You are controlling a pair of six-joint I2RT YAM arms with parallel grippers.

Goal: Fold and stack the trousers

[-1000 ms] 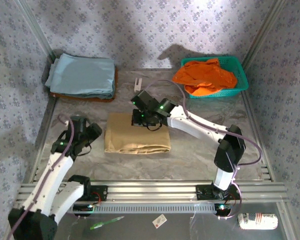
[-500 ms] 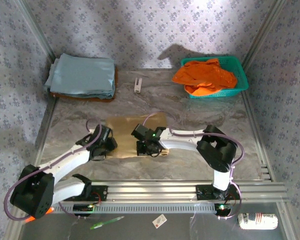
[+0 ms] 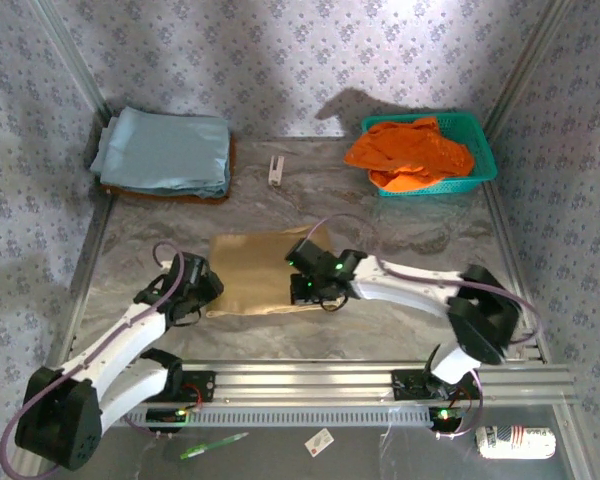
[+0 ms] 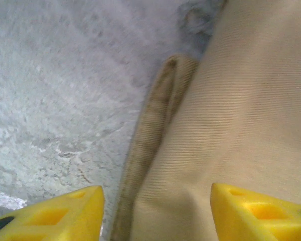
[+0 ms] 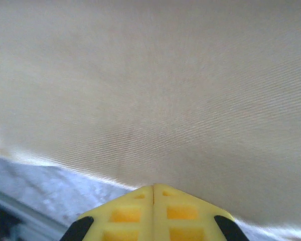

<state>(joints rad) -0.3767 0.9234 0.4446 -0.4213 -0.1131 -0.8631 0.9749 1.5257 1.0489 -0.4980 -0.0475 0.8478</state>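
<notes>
Mid-table, slightly left of centre: trousers [image 3: 255, 272] folded into flat tan rectangle. Left gripper [image 3: 202, 295] at near-left corner, jaws apart, straddling folded edge, one finger over bare table [image 4: 50, 90]. Right gripper [image 3: 305, 290] at near edge, fingers pressed together; cloth pinched or not, cannot tell. Blue folded cloth [image 3: 165, 150] far left; orange garment [image 3: 412, 152] in teal basket [image 3: 483, 150] far right.
</notes>
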